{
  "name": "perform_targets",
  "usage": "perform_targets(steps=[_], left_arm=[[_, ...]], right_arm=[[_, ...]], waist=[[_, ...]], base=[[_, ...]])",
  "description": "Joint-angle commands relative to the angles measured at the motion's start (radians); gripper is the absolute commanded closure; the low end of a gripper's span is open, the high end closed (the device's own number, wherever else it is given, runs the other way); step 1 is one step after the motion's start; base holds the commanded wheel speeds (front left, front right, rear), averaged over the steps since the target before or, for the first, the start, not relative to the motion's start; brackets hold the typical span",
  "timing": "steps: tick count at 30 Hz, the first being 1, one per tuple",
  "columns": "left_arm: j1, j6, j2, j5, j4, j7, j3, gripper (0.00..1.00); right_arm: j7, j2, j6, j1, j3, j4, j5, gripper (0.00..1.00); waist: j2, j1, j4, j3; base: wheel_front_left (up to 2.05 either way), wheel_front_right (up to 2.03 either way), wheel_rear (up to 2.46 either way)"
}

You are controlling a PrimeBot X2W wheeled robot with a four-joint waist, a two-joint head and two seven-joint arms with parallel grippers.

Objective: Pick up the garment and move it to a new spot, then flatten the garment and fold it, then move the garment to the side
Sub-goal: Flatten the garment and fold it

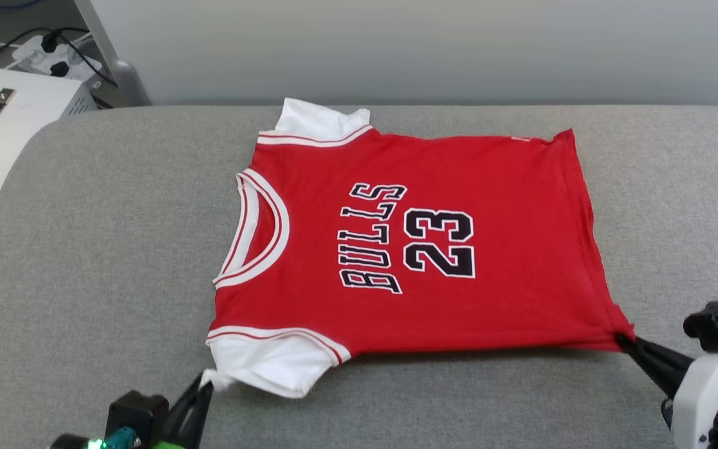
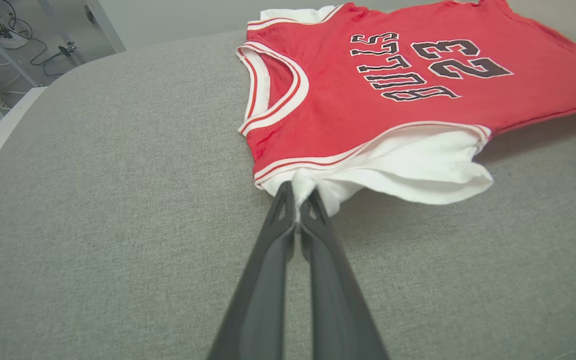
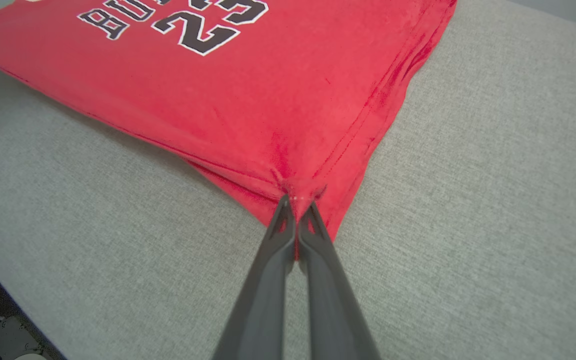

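Note:
The garment (image 1: 496, 249) is a red jersey with white sleeves and black "BULLS 23" lettering, spread on the grey padded table (image 1: 103, 262), collar toward the left. My left gripper (image 1: 208, 388) is shut on the near white sleeve's corner; the left wrist view shows the gripper (image 2: 299, 192) pinching white cloth of the garment (image 2: 348, 100). My right gripper (image 1: 622, 340) is shut on the near right hem corner, and the right wrist view shows the gripper (image 3: 297, 200) clamping red fabric of the garment (image 3: 268, 95). The near edge is lifted slightly, with a shadow beneath it.
A white box (image 1: 4, 125) and a power strip with cables (image 1: 53, 53) sit beyond the table's far left corner. A pale wall runs behind the far edge. Bare grey table surface lies to the left and right of the jersey.

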Motion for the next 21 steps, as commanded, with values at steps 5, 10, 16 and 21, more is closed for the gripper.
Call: perform_targets(steps=[5, 10, 16, 21], left_arm=[[0.101, 0.010, -0.004, -0.061, -0.019, 0.025, -0.027, 1.00], [0.142, -0.003, -0.009, -0.095, -0.020, 0.048, -0.050, 1.00], [0.048, -0.041, -0.029, -0.047, 0.010, 0.021, -0.049, 1.00], [-0.121, -0.101, -0.034, -0.002, 0.061, 0.036, -0.033, 1.00]], right_arm=[[0.032, -0.042, -0.001, 0.141, -0.048, -0.060, 0.032, 1.00], [0.093, -0.067, -0.001, 0.243, -0.091, -0.124, 0.065, 1.00], [0.102, -0.054, -0.001, 0.266, -0.200, -0.155, 0.063, 1.00], [0.131, -0.034, -0.001, 0.232, -0.288, -0.194, 0.051, 1.00]], waist=[[0.0000, 0.0001, -0.007, -0.041], [0.0000, 0.0001, -0.007, -0.035], [0.0000, 0.0001, 0.005, 0.003], [0.0000, 0.0001, -0.005, 0.044]], base=[[0.00, 0.00, 0.00], [0.00, 0.00, 0.00], [0.00, 0.00, 0.00], [0.00, 0.00, 0.00]])
